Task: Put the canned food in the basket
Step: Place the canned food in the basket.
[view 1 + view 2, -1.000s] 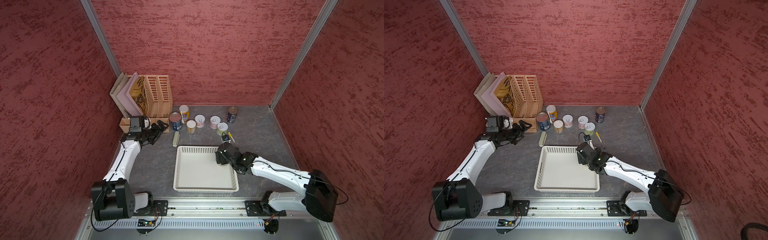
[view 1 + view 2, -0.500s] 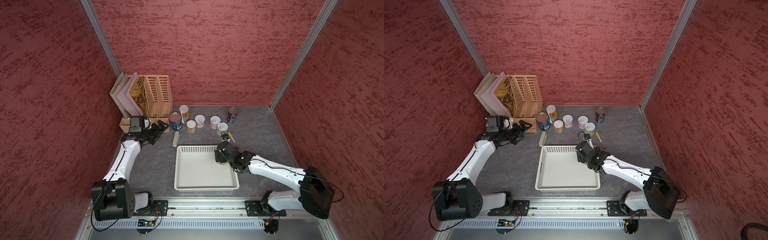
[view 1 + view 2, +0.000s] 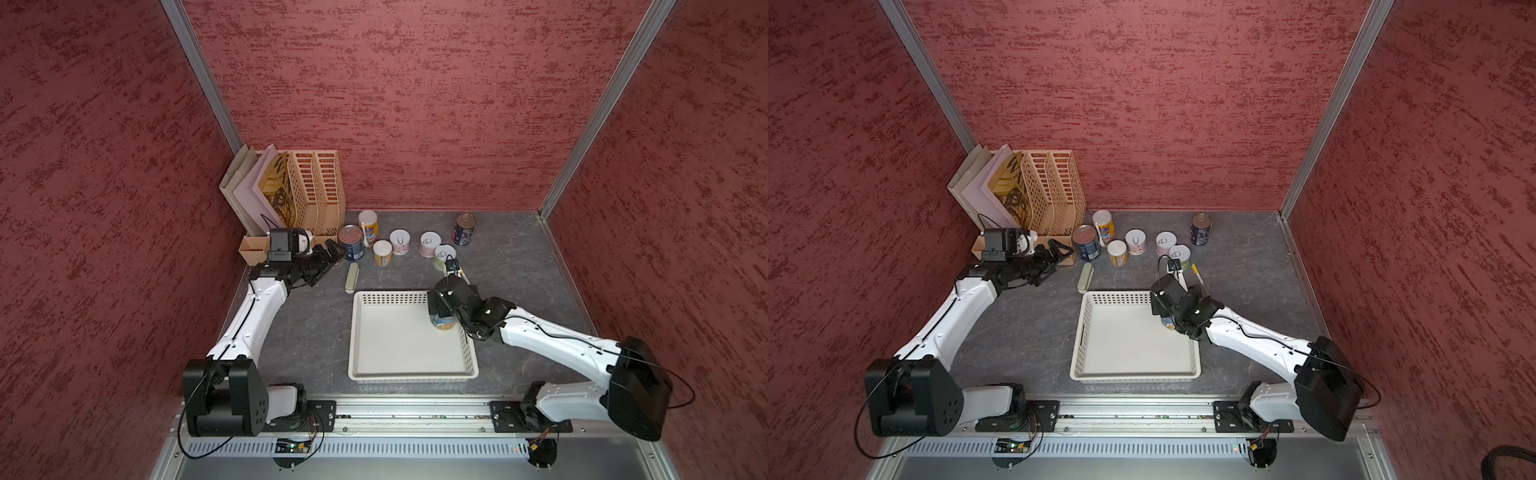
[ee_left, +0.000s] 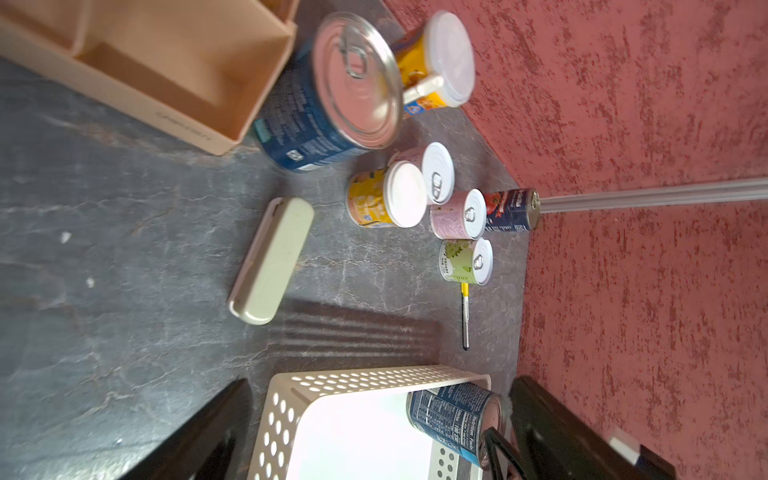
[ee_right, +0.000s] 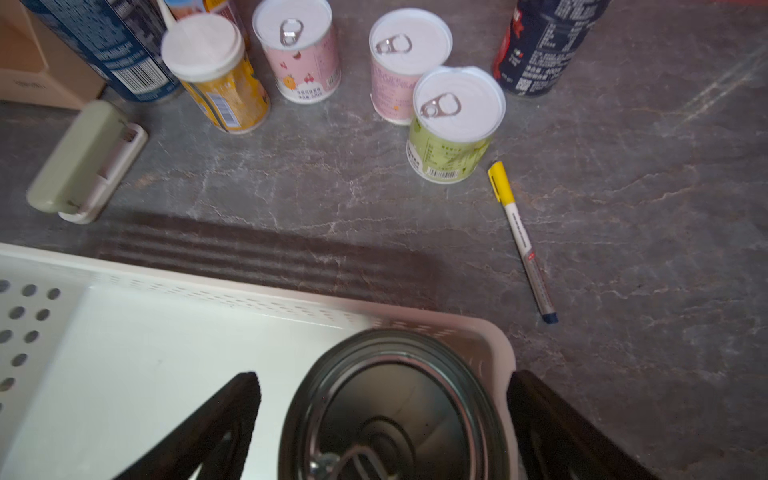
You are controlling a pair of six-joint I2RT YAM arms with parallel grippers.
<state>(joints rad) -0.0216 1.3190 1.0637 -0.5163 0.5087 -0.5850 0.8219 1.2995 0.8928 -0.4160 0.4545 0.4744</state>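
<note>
Straddling the can point(image 5: 390, 419) standing in the far right corner of the basket point(image 5: 166, 287), the right gripper point(image 5: 382, 376) gapes clear of it, while the left gripper point(image 3: 334, 252) hangs spread and empty far left.

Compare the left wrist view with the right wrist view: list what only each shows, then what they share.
Only the left wrist: the big blue can's metal lid, and the blue label on the can in the basket.
Only the right wrist: that can's metal top from above, with the right pincer open on either side of it.
Both: the basket, the green can, the pen and the beige bar.
</note>
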